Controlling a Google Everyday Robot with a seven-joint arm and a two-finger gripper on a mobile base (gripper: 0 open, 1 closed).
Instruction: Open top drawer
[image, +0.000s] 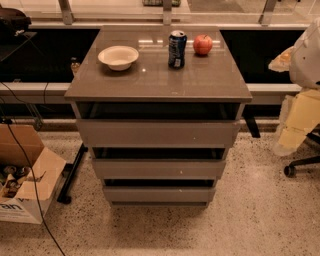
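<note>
Pincer in view at right, open and holding nothing, top drawer (158, 133) with dark gap above

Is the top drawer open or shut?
Apparently shut: the top drawer sits under the countertop, only a dark slit above. Gripper is in view at the right edge.

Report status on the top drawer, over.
Gripper in view at right. Top drawer with nothing touching it, dark gap above its front. Bowl, can, apple on top, none blocking.
</note>
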